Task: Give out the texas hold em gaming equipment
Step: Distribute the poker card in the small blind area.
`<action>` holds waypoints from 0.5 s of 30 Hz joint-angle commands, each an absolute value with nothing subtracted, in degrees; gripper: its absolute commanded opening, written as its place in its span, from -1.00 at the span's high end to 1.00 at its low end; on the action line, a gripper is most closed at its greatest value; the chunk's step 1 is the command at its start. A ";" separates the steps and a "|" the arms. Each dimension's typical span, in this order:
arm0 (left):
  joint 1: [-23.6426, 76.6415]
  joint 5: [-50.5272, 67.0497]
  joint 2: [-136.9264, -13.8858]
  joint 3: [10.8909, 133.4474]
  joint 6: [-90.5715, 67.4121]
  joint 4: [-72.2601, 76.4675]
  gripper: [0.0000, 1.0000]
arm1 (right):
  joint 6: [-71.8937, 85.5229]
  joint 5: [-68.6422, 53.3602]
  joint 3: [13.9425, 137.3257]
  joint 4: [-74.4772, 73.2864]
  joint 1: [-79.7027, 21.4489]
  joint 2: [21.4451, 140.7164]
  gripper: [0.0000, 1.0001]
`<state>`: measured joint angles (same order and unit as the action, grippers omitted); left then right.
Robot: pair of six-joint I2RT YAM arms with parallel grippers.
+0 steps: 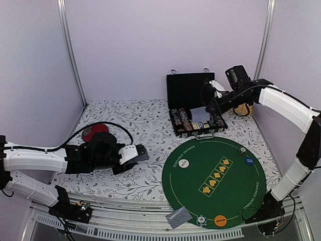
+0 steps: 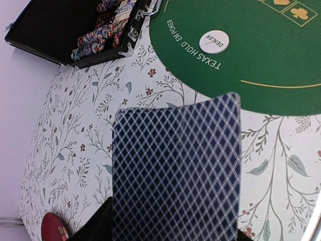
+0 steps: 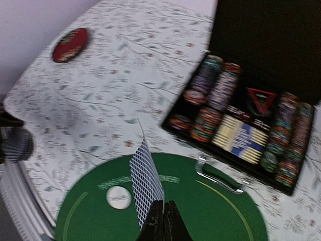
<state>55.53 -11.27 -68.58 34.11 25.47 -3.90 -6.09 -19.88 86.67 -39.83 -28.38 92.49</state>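
A round mat (image 1: 220, 196) lies on the desk (image 1: 135, 118), toward its right near side. Just behind the mat stands an open case (image 1: 188, 90), lid up at the back, with rows of poker chips (image 1: 181, 120) inside. On the mat, a dealer disc (image 1: 184, 163) sits at the left. At the right rim a side disc (image 1: 249, 161) lies with a single chip (image 1: 242, 150) just behind it. Along the near rim, left to right, lie a near card (image 1: 179, 217), a near chip (image 1: 201, 220) and a near disc (image 1: 220, 219). A round dish (image 1: 95, 132) lies far left on the desk, and a basket piece (image 1: 246, 109) sits right of the case. The left tool (image 1: 140, 152), left of the mat, grips a deck of cards. The right tool (image 3: 163, 223), above the case's right end, pinches a right card (image 3: 146, 183).
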 commanded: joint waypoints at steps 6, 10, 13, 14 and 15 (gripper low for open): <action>56.75 -10.85 -66.05 34.72 25.49 -2.92 -0.04 | -20.51 2.44 83.58 -53.45 -15.21 98.30 0.97; 56.95 -11.05 -65.21 34.56 25.60 -2.99 -0.05 | -23.93 2.85 85.10 -55.00 -12.56 101.50 0.97; 56.95 -11.05 -64.71 34.30 25.64 -2.91 -0.05 | -28.83 2.29 84.37 -54.56 -11.87 101.92 0.97; 56.96 -11.01 -64.61 34.21 25.60 -2.90 -0.05 | -31.29 2.17 84.26 -54.69 -11.87 102.14 0.97; 57.01 -11.04 -64.62 34.21 25.66 -2.90 -0.05 | -34.00 1.78 84.47 -55.65 -11.79 102.44 0.97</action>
<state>56.07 -11.18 -65.87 34.11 25.47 -3.88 -24.43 1.10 84.38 -53.17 -11.90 102.26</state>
